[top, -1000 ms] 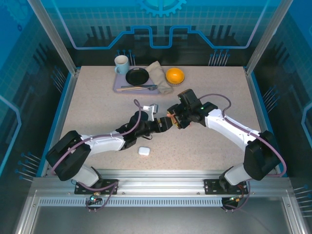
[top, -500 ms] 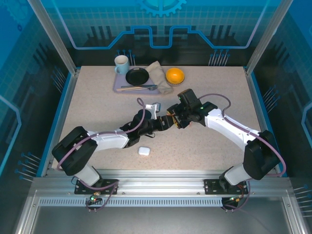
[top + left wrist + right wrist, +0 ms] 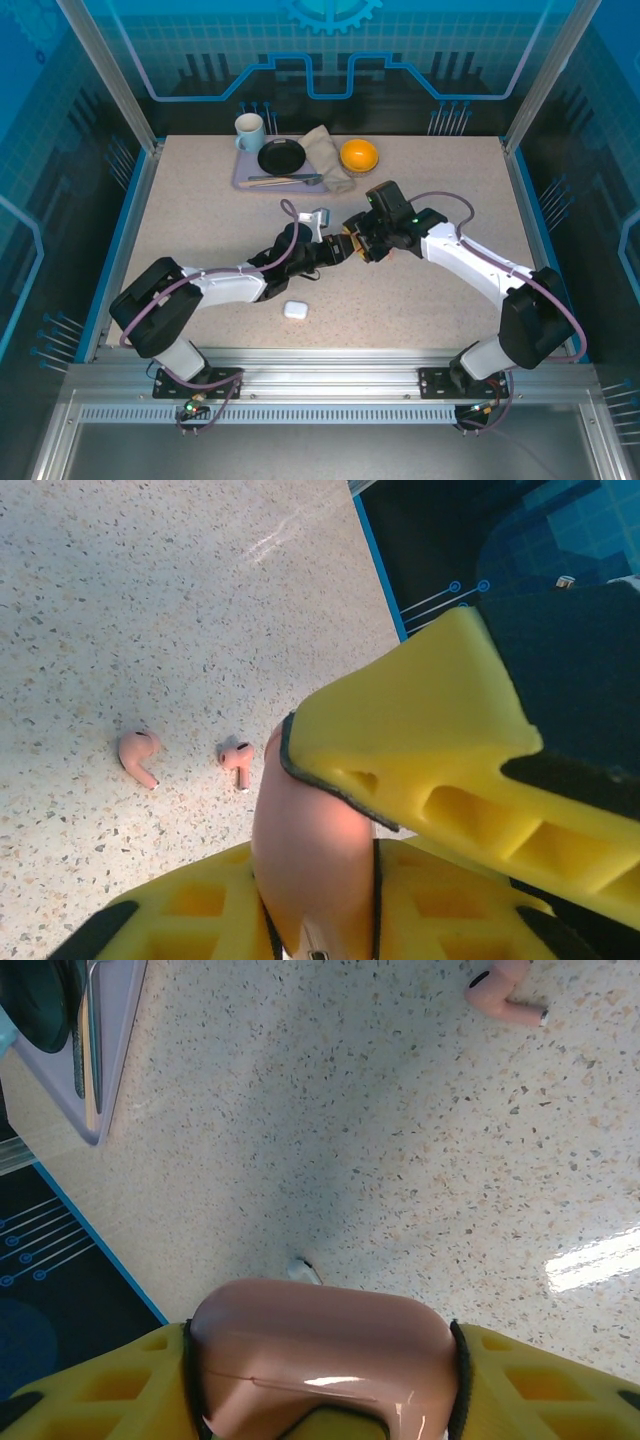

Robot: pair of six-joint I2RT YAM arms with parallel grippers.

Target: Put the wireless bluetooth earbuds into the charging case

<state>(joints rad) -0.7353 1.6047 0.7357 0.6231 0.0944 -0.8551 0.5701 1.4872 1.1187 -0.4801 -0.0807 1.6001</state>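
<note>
While the left gripper point(image 3: 338, 253) and right gripper point(image 3: 355, 243) both pinch the pink case point(image 3: 312, 850), the right one should let go as the left one takes it over; pink earbuds point(image 3: 138, 756) lie loose on the table point(image 3: 150, 590).

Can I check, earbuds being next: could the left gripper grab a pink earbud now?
Probably not: the left gripper is shut on the pink case; the pink earbuds lie unobstructed nearby.
</note>
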